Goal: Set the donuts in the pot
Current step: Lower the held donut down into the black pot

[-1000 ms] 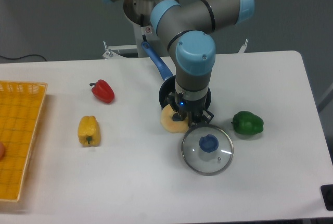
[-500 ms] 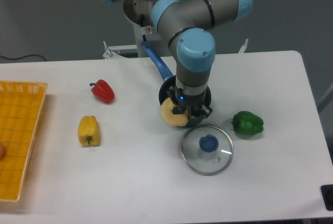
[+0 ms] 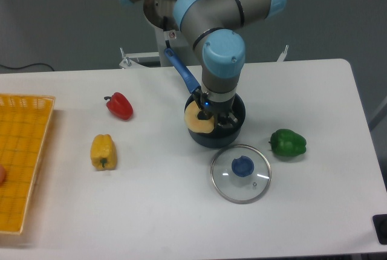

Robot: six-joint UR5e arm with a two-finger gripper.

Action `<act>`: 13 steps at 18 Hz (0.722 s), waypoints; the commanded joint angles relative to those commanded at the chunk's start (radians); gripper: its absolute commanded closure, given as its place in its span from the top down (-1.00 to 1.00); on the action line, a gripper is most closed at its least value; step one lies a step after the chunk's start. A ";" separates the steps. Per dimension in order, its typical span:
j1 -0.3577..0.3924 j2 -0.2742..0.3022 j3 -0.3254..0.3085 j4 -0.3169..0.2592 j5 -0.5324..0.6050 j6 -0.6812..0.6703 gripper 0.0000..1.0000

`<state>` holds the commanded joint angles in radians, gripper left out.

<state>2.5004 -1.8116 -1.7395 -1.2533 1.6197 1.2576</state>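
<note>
1. We are seeing the gripper (image 3: 208,117) clamping the donut (image 3: 197,118), holding it over the left rim of the pot.
2. The pot (image 3: 233,132) is sitting mid-table.
3. The glass lid (image 3: 240,173) is lying just in front of the pot.

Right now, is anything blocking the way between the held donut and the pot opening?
Nothing visible does. The tool holds the donut at the pot's left rim, and the glass lid lies off on the table in front of the pot, not covering it.
</note>
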 joint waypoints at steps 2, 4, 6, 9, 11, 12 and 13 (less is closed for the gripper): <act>0.000 -0.003 0.000 0.002 0.006 0.023 -0.40; 0.002 -0.006 -0.002 0.003 0.006 0.067 -0.40; 0.003 -0.006 -0.003 0.005 0.008 0.107 -0.40; 0.003 -0.017 -0.005 0.006 0.008 0.131 -0.39; 0.003 -0.022 -0.008 0.006 0.008 0.147 -0.39; 0.005 -0.022 -0.008 0.006 0.008 0.164 -0.38; 0.006 -0.022 -0.012 0.006 0.020 0.183 -0.24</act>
<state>2.5065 -1.8331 -1.7518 -1.2471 1.6397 1.4402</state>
